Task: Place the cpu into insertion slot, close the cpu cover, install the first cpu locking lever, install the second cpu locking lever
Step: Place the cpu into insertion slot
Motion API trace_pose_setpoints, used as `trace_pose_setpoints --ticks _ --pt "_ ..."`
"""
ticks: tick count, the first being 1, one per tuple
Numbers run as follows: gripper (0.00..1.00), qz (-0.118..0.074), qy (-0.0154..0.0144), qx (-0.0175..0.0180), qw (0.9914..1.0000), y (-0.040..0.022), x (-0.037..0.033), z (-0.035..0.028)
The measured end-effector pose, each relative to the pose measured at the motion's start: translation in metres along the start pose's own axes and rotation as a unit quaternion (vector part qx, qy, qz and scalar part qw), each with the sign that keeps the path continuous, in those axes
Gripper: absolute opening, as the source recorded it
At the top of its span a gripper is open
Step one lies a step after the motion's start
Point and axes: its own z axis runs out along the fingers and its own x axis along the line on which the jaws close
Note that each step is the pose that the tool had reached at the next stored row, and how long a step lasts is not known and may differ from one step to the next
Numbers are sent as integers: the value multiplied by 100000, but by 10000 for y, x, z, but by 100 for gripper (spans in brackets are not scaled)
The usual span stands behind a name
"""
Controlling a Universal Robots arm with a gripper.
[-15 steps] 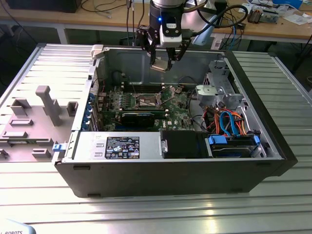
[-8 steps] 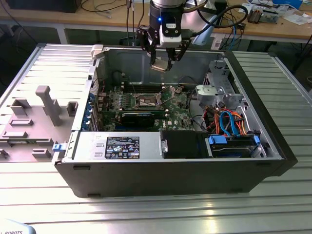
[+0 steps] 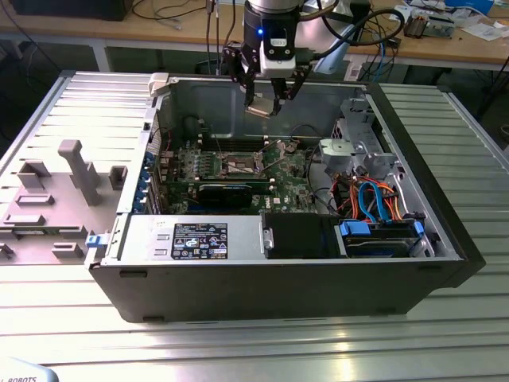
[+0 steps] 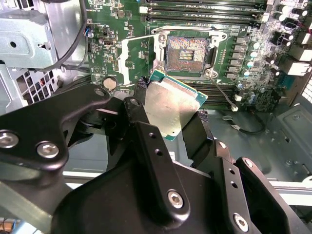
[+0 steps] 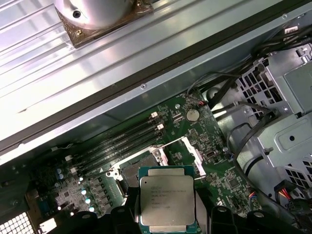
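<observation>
Closest to both wrist cameras, the jaws are closed on the cpu [image 4: 173,109], with a black finger [image 4: 197,131] pressed against each of two opposite edges. The chip's silver-grey metal top faces the cameras and its green rim shows at the corners. In the first wrist view the cpu [image 5: 167,200] covers part of the socket area behind it. In the exterior view it [image 3: 260,110] hangs in the air well above the motherboard, about level with the top of the case's far wall.

Beyond the chip lies the insertion slot [image 4: 187,51], a dark square with a metal rim and nothing seated in it. The cpu cover [image 4: 124,61] is swung open just beside the slot, and green board shows through its window. A thin metal lever [image 4: 224,90] angles away from one corner of the slot, unlatched. The long memory slots [image 4: 204,12] run past the far side of the socket, and a coin battery [image 4: 110,83] sits near the cover.

Farther out, the open computer case [image 3: 238,286] lies on a ribbed metal tabletop [image 3: 238,342]. A bundle of blue and orange cables [image 3: 374,203] sits at the exterior view's right, and a grey moulded fixture [image 3: 71,183] rests on the tabletop at its left.
</observation>
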Motion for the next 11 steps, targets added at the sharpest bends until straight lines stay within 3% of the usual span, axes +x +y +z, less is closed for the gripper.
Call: trace_pose_setpoints --ticks 11 --pt "54 494 -44 -9 99999 0 0 2"
